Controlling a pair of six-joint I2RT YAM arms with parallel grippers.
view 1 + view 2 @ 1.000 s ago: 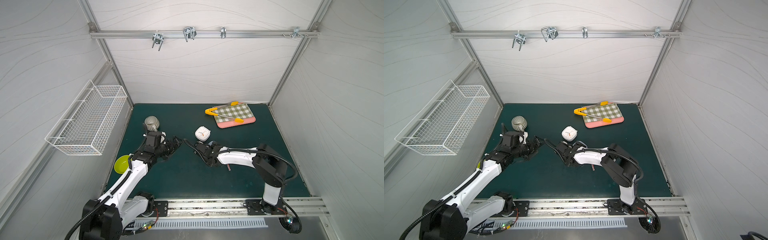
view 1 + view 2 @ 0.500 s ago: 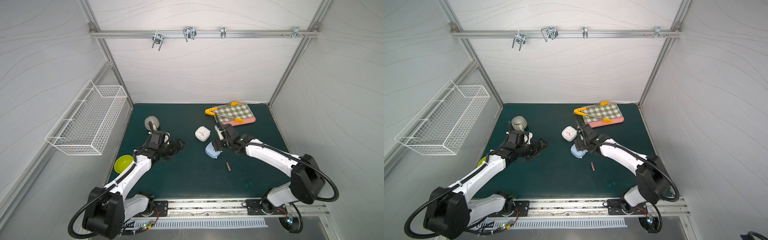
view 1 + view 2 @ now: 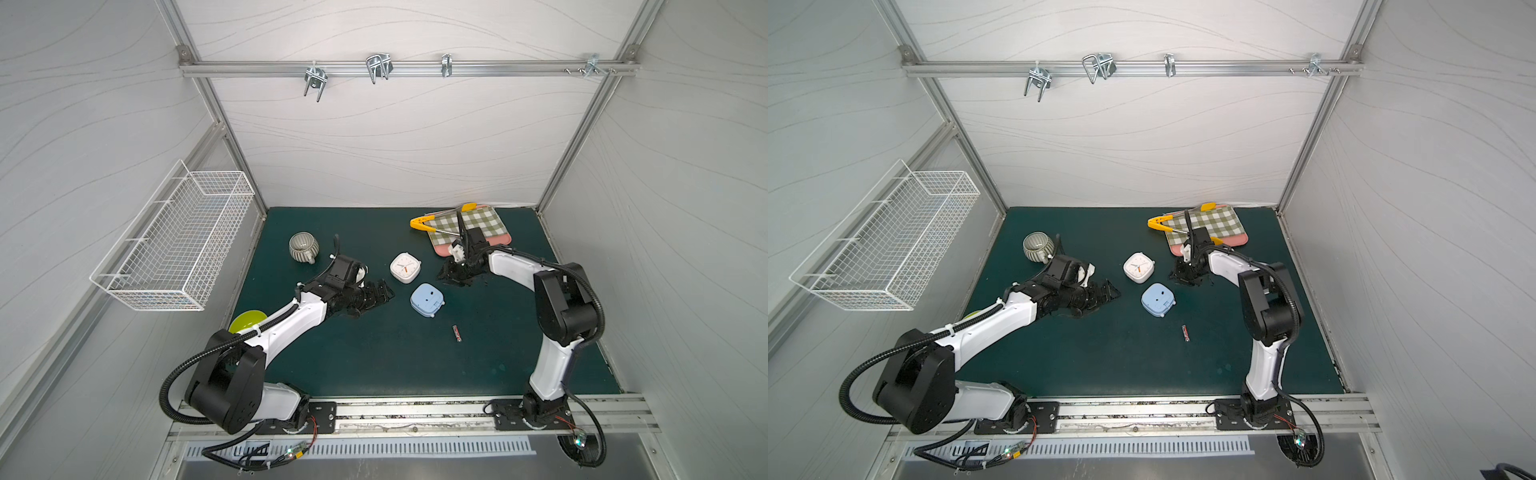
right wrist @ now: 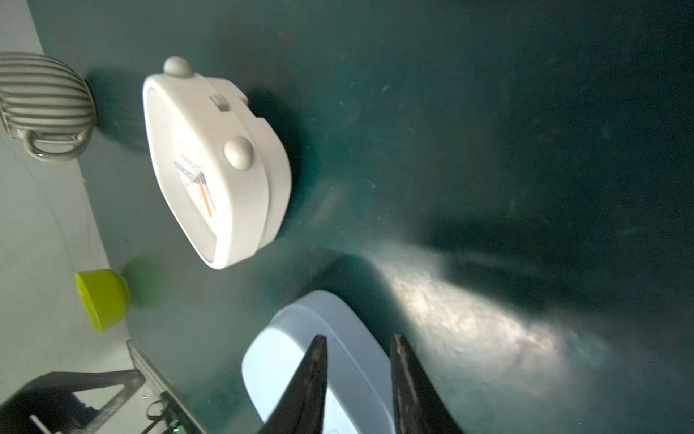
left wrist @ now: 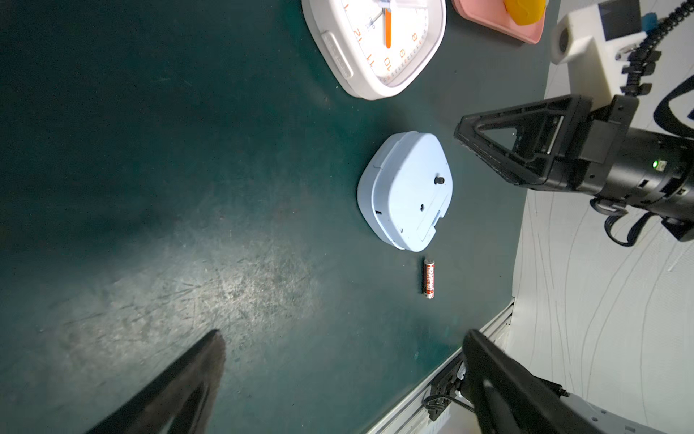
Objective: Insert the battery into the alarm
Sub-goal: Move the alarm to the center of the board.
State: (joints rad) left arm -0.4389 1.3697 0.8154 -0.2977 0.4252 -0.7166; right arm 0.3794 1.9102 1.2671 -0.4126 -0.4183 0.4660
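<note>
A light blue alarm (image 3: 427, 300) (image 3: 1158, 300) lies face down in mid-mat, its back with a knob showing in the left wrist view (image 5: 405, 189). The red battery (image 3: 457, 333) (image 3: 1185, 333) (image 5: 429, 278) lies loose on the mat just in front of it. A white alarm (image 3: 405, 267) (image 3: 1138, 267) (image 4: 214, 169) lies face up behind the blue one. My left gripper (image 3: 386, 291) (image 5: 343, 338) is wide open and empty, left of the blue alarm. My right gripper (image 3: 446, 276) (image 4: 358, 338) hovers right of the white alarm, its jaws a narrow gap apart, holding nothing.
A striped grey mug (image 3: 303, 247) stands at the back left, a lime bowl (image 3: 247, 322) by the left edge. A checked cloth on a pink board (image 3: 478, 226) with yellow tongs (image 3: 424, 224) lies at the back right. A wire basket (image 3: 178, 245) hangs on the left wall.
My right gripper has swung from mid-mat toward the back right, uncovering the blue alarm, and its jaws have narrowed. My left gripper has shifted slightly toward the alarms, still open.
</note>
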